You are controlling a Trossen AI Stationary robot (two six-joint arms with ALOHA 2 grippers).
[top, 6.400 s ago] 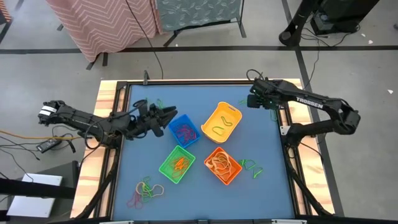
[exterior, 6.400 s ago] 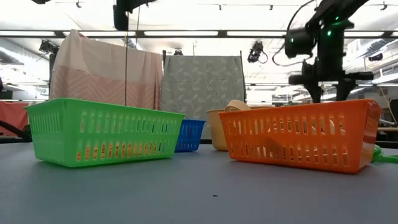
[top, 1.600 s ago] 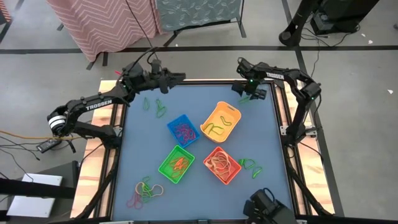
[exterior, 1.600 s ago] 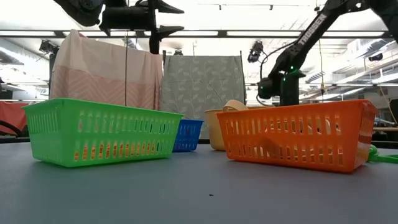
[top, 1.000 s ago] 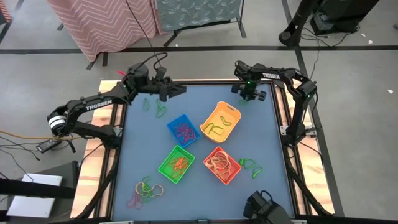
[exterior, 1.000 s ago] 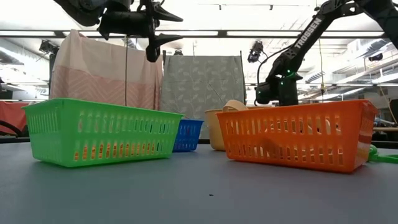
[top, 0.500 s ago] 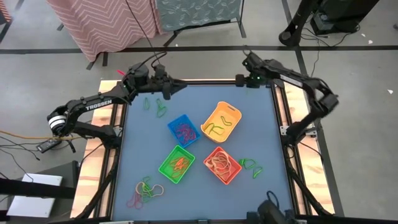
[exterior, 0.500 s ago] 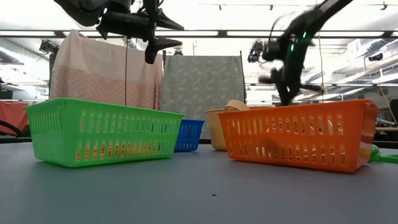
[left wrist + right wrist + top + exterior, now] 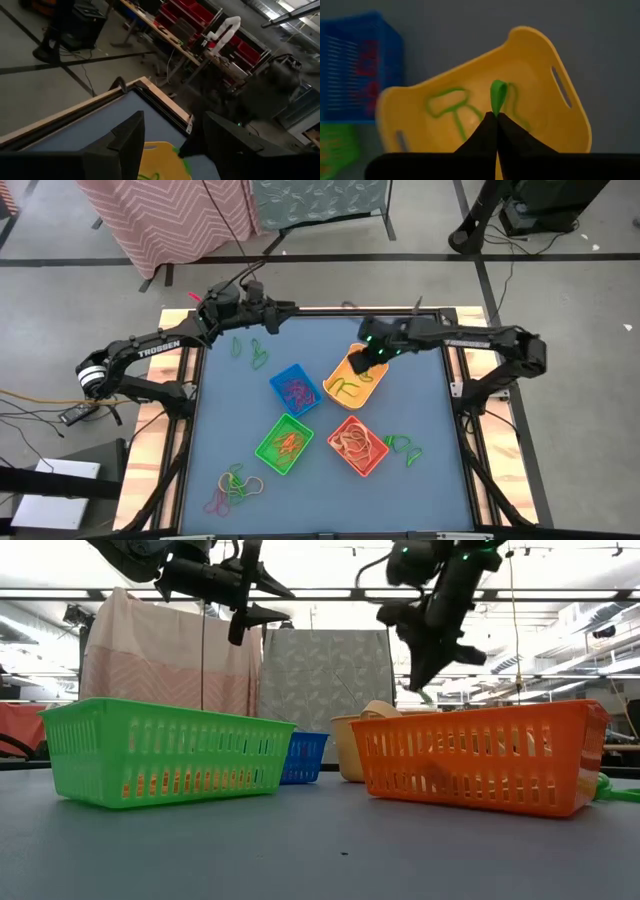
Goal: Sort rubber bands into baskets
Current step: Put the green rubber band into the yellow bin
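Four baskets stand mid-table: blue [image 9: 295,389], yellow [image 9: 356,376], green [image 9: 285,443] and orange [image 9: 357,445], each with rubber bands inside. My right gripper [image 9: 366,360] hangs over the yellow basket's far end, shut on a green rubber band [image 9: 498,95]; it also shows in the low view [image 9: 420,683]. My left gripper [image 9: 282,314] is open and empty, high over the table's far left part, above some loose green bands [image 9: 250,352] lying flat on the mat. Its fingers [image 9: 125,142] stand wide apart. My right gripper pinches the green band between its two fingertips [image 9: 492,122], which point down from above. A short loop of the band [image 9: 498,94] sticks out past the tips. The band is lifted clear and hangs over the inside of the yellow basket [image 9: 535,80].
A pile of mixed loose bands [image 9: 235,485] lies near the table's near left corner, and green bands [image 9: 402,446] lie right of the orange basket. A wooden rim [image 9: 180,340] runs round the blue mat. Black cables hang off the far edge.
My right gripper has risen from the table's far right corner and swung toward the near left, carrying the green band over the yellow basket. My left gripper has stayed high over the far left, open.
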